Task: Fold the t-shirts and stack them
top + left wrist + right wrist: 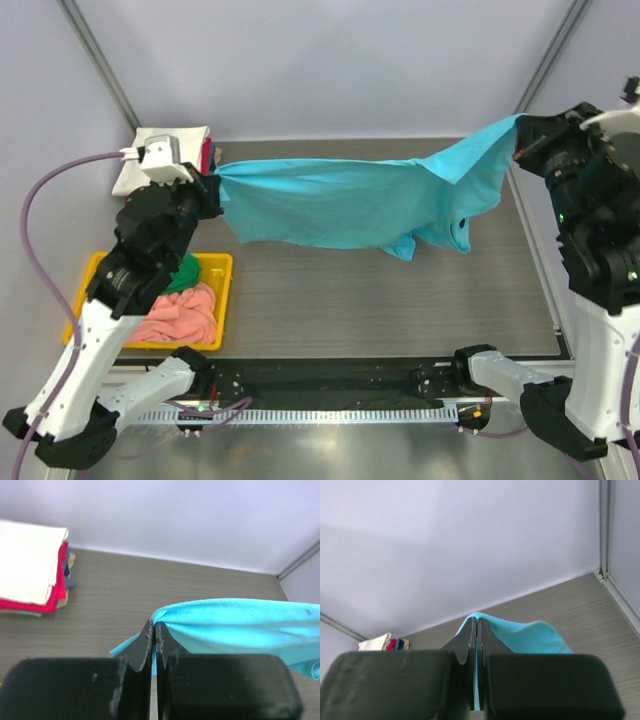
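Firmly shut, the left gripper [154, 629] and right gripper [476, 626] each pinch an edge of the blue shirt [340, 205], stretched between them over the far half of the table [400, 310]. The left arm leans over the tray [228, 300], hiding part of the green shirt [183, 275] beside the pink shirt [185, 318]; a folded stack [27, 565] lies far left

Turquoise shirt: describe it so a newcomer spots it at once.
On the grey table between the arms, look over the far half. The turquoise shirt hangs stretched there, one end pinched in the left gripper, the other in the right gripper. Unlike the folded stack at far left and the pink shirt crumpled in the yellow tray, it alone is lifted and spread.
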Controlling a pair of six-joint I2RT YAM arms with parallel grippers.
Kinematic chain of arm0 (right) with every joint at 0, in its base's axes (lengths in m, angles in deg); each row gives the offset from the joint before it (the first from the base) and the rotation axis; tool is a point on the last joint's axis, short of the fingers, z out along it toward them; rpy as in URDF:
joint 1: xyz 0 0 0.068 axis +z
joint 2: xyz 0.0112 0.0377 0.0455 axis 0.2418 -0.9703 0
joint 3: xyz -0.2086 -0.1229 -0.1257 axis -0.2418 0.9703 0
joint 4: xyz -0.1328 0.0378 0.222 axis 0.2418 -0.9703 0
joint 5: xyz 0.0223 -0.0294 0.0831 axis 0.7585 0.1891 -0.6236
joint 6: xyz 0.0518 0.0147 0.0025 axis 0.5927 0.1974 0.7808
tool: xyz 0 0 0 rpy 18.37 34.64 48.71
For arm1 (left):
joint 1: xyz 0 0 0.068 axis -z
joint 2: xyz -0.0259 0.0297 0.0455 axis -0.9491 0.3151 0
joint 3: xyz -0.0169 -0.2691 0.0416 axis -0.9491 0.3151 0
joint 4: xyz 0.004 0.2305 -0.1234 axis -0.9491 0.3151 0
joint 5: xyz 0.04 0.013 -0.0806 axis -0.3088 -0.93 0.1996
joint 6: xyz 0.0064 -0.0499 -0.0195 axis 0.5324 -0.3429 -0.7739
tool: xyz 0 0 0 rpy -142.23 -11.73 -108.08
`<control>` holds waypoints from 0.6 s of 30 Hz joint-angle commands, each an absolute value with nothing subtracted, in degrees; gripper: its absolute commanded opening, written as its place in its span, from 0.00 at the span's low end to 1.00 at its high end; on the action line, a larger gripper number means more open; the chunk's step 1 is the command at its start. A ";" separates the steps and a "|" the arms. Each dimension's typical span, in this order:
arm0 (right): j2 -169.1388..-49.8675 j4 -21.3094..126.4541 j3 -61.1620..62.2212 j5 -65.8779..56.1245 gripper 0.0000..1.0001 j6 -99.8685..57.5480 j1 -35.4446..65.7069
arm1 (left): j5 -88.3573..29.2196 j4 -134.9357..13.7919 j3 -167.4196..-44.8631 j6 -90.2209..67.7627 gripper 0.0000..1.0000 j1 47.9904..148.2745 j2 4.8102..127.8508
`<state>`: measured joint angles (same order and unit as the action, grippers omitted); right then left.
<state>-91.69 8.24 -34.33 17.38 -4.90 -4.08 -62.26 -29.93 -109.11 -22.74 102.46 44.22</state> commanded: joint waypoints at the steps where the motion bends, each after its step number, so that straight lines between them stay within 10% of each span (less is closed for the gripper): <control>1: -87.41 6.86 -39.05 21.75 0.01 -5.39 -3.98 | -57.62 -33.50 -111.66 -13.20 0.00 102.39 38.48; 11: -87.13 -6.07 -59.44 29.56 0.01 -6.79 -3.98 | -44.33 -38.87 -116.67 -6.33 0.01 102.31 31.79; 18: -99.15 -5.81 -59.19 33.25 0.01 -9.42 -3.98 | -55.23 -24.92 -132.38 -10.02 0.00 102.31 49.88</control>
<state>-88.65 -4.79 -60.63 28.46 -6.76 -4.08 -49.29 -32.91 -128.78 -9.89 102.62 40.79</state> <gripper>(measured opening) 0.028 0.008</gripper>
